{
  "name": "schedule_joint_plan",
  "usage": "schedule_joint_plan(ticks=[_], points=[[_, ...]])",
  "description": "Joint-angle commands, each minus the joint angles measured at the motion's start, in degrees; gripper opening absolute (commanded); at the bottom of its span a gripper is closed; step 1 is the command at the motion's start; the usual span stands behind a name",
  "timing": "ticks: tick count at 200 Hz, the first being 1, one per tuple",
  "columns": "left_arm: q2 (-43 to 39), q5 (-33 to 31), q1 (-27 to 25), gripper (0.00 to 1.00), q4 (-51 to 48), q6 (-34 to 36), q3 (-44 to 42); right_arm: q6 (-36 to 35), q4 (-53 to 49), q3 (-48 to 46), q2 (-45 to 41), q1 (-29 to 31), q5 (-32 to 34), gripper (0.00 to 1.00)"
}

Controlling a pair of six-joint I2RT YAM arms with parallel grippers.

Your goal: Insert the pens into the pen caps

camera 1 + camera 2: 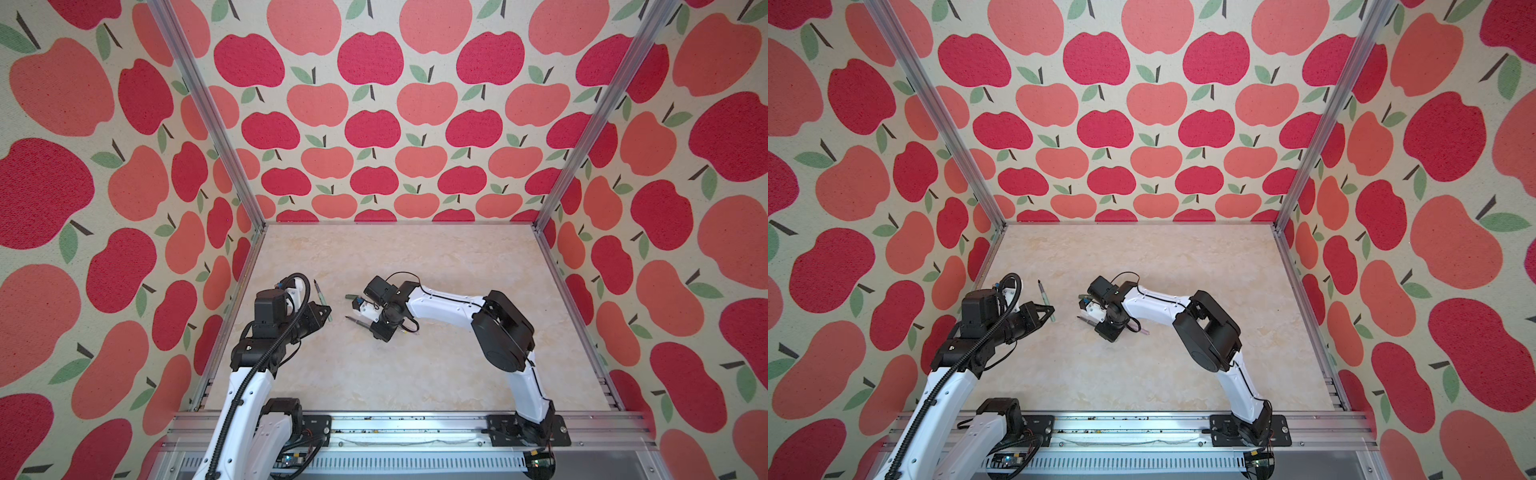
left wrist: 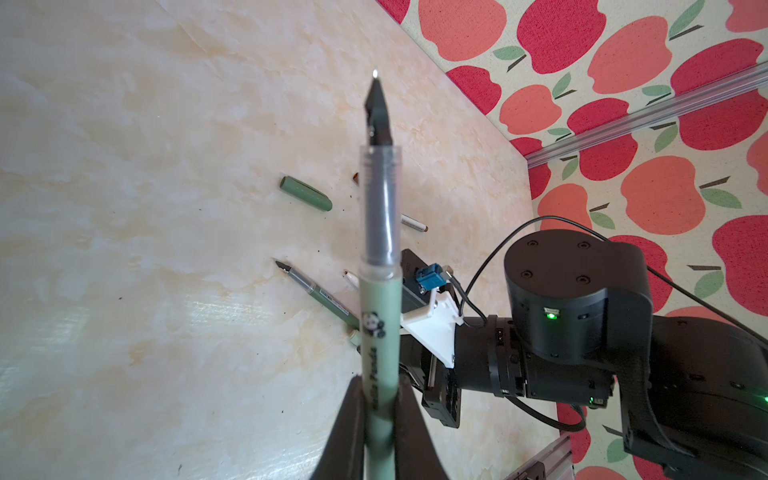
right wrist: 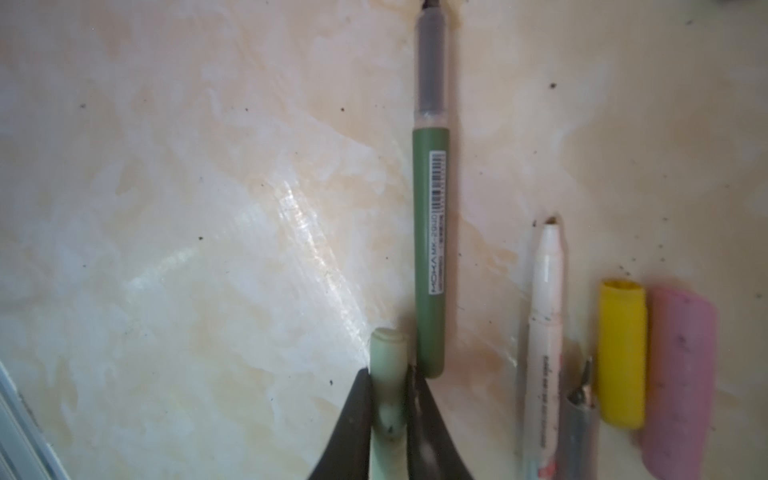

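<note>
My left gripper [image 2: 379, 380] is shut on the sage green pen [image 2: 380, 299], held off the table with its dark tip pointing away from the wrist; both top views show this pen [image 1: 319, 303] at the gripper [image 1: 328, 309]. My right gripper [image 3: 387, 370] is down at the table, shut on the sage green pen cap [image 3: 388, 345]. Beside that cap lies the dark green pen [image 3: 431, 249]. Close by lie a white pen [image 3: 544, 316], a yellow cap [image 3: 621, 353] and a lilac-pink cap [image 3: 677, 382]. The dark green cap [image 2: 305, 193] lies apart.
A grey pen's tip [image 3: 582, 399] shows between the white pen and the yellow cap. A brown-ended pen [image 2: 413, 223] lies beyond the right wrist [image 2: 561, 332]. Apple-patterned walls [image 1: 374, 124] enclose the marble table [image 1: 415, 374] on three sides; a metal rail [image 1: 395, 428] runs along the front.
</note>
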Motion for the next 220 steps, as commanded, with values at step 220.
schedule_joint_plan(ticks=[220], points=[[23.23,-0.55,-21.77,0.0,13.13,1.35,6.15,30.84,9.94,-22.19,-18.99,-22.34,3.78,0.18]])
